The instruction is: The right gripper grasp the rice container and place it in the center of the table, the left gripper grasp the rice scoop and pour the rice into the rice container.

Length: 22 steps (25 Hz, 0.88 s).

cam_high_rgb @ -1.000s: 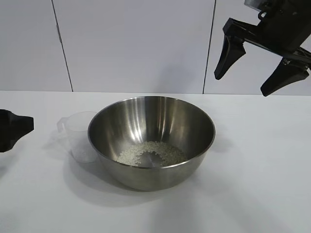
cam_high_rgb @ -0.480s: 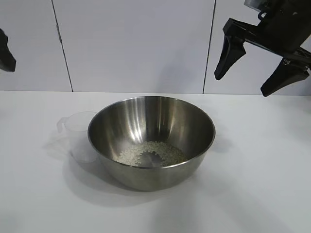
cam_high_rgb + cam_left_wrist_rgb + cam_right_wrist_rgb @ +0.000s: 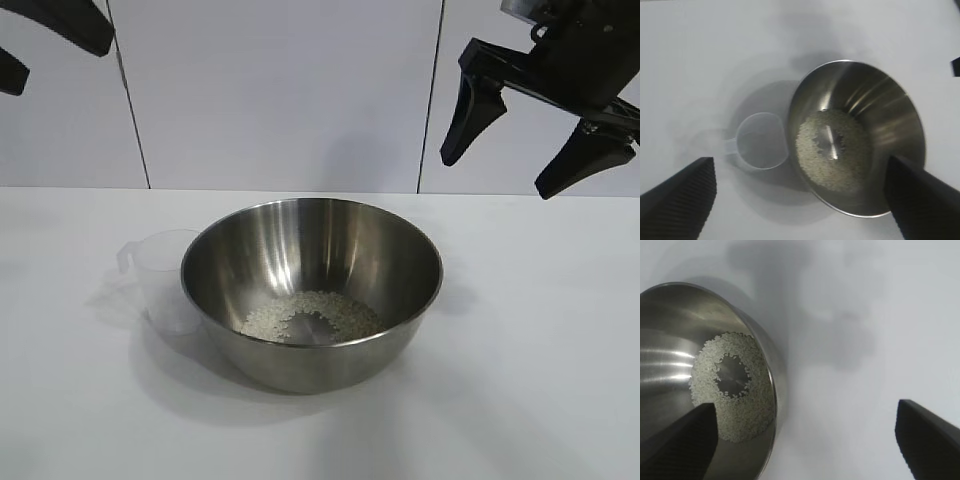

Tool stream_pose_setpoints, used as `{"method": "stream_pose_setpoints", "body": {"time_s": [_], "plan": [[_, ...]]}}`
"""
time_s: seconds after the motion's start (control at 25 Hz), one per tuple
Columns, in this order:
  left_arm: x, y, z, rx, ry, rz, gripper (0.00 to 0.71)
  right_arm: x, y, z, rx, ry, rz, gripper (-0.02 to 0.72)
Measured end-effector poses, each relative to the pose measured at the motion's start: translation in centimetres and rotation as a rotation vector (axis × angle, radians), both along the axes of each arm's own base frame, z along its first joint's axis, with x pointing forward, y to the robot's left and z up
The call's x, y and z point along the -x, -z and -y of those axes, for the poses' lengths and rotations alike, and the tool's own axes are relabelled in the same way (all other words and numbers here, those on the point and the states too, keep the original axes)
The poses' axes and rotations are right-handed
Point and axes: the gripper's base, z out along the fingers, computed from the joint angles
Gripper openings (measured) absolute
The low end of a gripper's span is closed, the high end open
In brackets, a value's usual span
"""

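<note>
The rice container (image 3: 312, 290) stands mid-bench (image 3: 540, 380), rice (image 3: 312, 316) lying in its bottom. The rice scoop (image 3: 165, 278) stands upright, touching the container's left side.

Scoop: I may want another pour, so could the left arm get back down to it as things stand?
Probably yes. The scoop stands upright and empty beside the bowl, open from above, and the left gripper hangs over it, jaws spread.

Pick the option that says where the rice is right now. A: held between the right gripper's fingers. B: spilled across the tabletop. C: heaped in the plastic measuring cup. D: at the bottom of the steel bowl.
D: the rice lies in a ring on the bottom of the steel bowl, while the plastic measuring cup beside it looks empty.
</note>
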Motion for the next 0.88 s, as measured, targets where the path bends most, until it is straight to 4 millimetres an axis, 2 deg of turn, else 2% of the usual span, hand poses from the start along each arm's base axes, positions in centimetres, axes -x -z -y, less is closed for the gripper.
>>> {"method": "stream_pose_setpoints", "body": {"time_s": [0.28, 0.56, 0.88], "plan": [[-1.4, 2.5, 0.5, 0.007, 0.0, -0.112, 0.657, 0.0, -0.2, -0.4, -0.05, -0.001, 0.001, 0.661], [-1.0, 2.7, 2.3, 0.006, 0.047, -0.116, 0.657, 0.0, -0.3, -0.5, -0.069, 0.0, 0.0, 0.661], [-0.9, 2.7, 2.5, 0.006, 0.052, -0.116, 0.657, 0.0, -0.3, -0.6, -0.078, -0.001, 0.0, 0.661]]}}
